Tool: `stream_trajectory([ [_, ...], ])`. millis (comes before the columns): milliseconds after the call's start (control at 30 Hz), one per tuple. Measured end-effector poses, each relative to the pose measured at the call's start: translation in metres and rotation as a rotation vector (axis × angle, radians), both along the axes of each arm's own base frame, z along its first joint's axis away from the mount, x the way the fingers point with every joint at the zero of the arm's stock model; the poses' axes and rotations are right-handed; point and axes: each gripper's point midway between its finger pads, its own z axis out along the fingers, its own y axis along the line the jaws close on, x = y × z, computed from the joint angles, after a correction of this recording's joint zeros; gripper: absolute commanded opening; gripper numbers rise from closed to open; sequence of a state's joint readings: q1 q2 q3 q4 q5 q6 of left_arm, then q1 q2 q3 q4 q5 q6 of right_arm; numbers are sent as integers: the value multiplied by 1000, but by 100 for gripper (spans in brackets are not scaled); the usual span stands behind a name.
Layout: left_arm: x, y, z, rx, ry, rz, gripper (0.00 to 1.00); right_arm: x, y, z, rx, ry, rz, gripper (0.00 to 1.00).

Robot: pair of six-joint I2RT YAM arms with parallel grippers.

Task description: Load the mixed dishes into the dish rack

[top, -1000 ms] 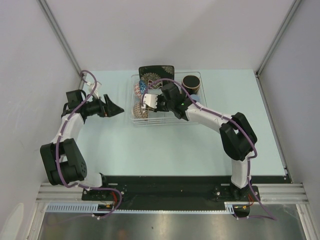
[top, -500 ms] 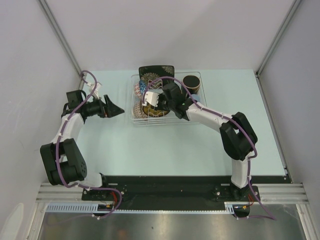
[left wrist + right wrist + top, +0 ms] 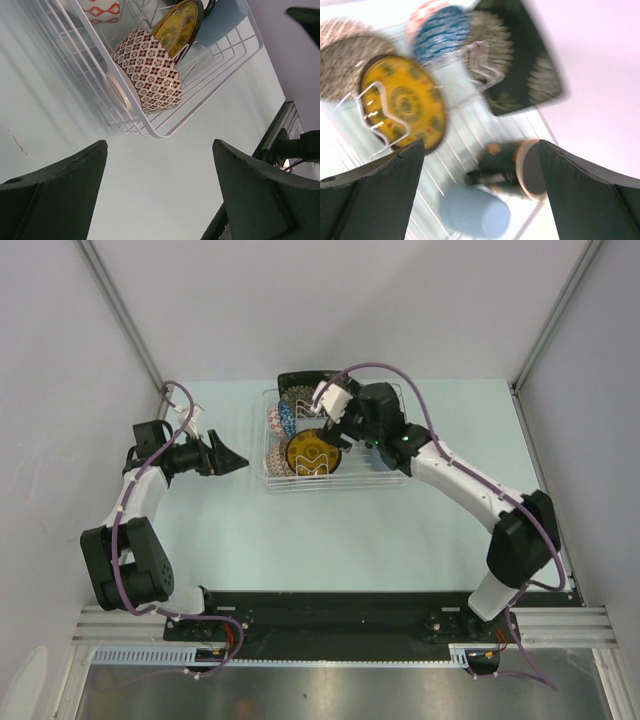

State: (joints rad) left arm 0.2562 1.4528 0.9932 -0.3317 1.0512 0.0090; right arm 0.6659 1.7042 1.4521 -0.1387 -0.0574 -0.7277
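A pale mint counter (image 3: 300, 540) is boxed in by plain grey walls (image 3: 340, 300), with slanted metal posts (image 3: 120, 310) at the back corners. A black strip (image 3: 340, 605) edges its near side, then an aluminium rail (image 3: 560, 622) and a steel sheet (image 3: 300, 695). The counter bears one small dark mark (image 3: 18, 145).
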Motion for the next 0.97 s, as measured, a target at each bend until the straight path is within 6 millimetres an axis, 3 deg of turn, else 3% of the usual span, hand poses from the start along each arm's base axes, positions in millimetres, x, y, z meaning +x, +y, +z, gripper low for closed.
stream_trajectory([
  [100,0,0,0,2,-1,2,92,-4,-24,38,115,0,-131,100],
  [200,0,1,2,10,-9,8,92,-8,-45,47,204,63,-244,100],
  [333,2,3,7,24,-23,18,92,-5,-81,23,278,223,-403,100],
  [500,2,-3,12,82,-51,26,93,-8,-133,-21,364,436,-669,100],
  [700,-5,-37,21,164,-120,-39,94,-29,-131,-47,379,560,-722,100],
  [800,-4,-35,21,184,-123,-22,94,-37,-129,-51,383,584,-710,100],
  [967,-1,-28,22,222,-133,18,95,-42,-128,-35,418,564,-687,100],
])
